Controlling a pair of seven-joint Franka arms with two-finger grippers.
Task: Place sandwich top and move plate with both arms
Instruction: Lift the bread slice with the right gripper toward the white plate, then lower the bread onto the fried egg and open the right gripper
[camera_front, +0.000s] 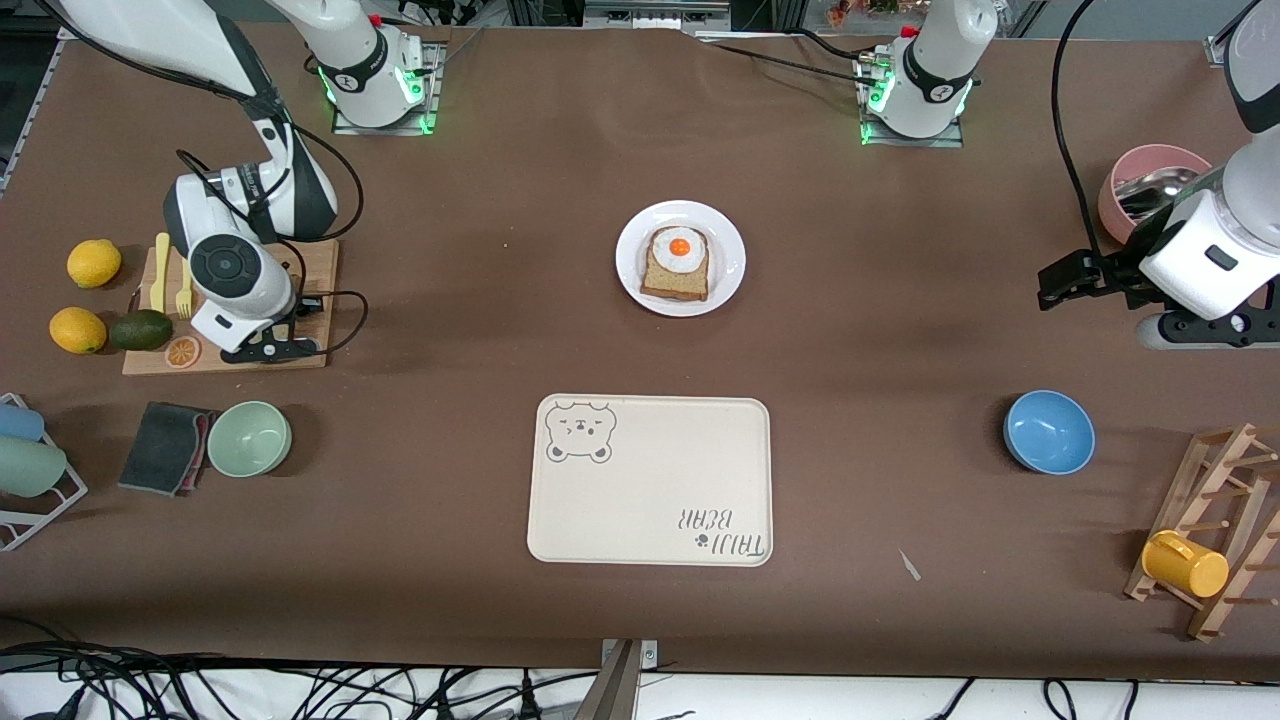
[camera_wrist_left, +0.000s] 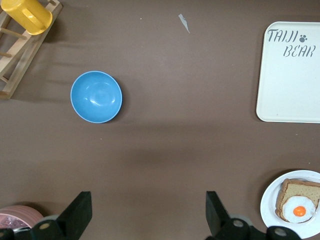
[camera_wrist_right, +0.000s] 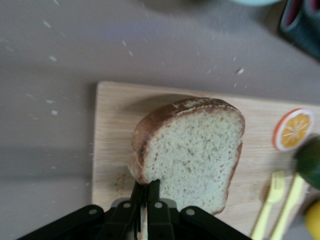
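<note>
The sandwich top (camera_wrist_right: 192, 150), a speckled tan slice with a darker crust, is pinched at one edge by my shut right gripper (camera_wrist_right: 146, 186) and sits tilted just over the wooden cutting board (camera_wrist_right: 115, 125). In the front view the right gripper (camera_front: 265, 350) is over that board, and the arm hides the slice. The white plate (camera_front: 730, 262) at mid-table holds a bread slice with a fried egg (camera_front: 677, 262). My left gripper (camera_front: 1060, 285) hangs open and empty over bare table at the left arm's end; its fingers (camera_wrist_left: 80, 210) stand wide apart. The plate (camera_wrist_left: 270, 200) shows at the edge of the left wrist view.
A cream bear tray (camera_front: 650, 480) lies nearer the camera than the plate. A blue bowl (camera_front: 1048, 431), a pink bowl (camera_front: 1150, 165) and a wooden rack with a yellow mug (camera_front: 1185, 563) are at the left arm's end. A green bowl (camera_front: 249, 437), lemons (camera_front: 93, 263) and an avocado (camera_front: 140, 330) are by the board.
</note>
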